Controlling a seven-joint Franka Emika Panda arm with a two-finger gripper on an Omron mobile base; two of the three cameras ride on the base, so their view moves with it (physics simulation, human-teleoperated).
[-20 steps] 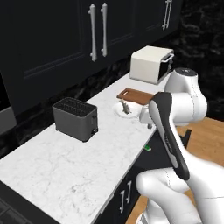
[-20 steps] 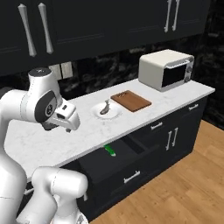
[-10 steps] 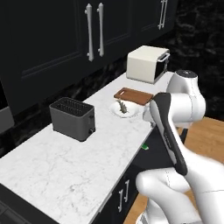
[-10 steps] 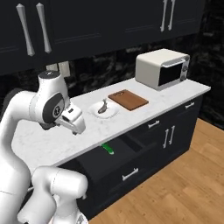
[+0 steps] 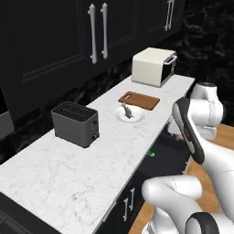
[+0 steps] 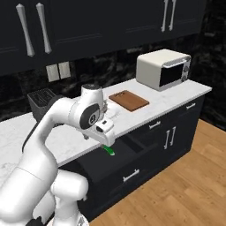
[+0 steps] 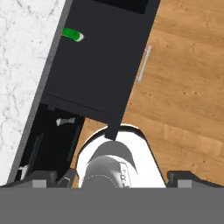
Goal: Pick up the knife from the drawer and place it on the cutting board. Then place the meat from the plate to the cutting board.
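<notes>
Pincer point(image 7: 111, 177) spread wide, holding nothing, fingertips at bottom edge of hand view over open drawer point(image 7: 94, 70). Knife point(image 7: 72, 34), green handle showing, lies in drawer at upper left. Meat point(image 5: 126, 111) rests on plate point(image 5: 119, 117), just beside cutting board point(image 5: 139, 100), centre of left base view.

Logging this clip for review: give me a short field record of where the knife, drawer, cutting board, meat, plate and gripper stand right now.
drawer: pulled open below the counter edge
knife: green handle showing in the drawer, near the counter edge; blade hidden
cutting board: on the counter, bare
plate: on the counter beside the board
meat: on the plate
gripper: open, holding nothing, above the open drawer
task state: knife not yet picked up
</notes>
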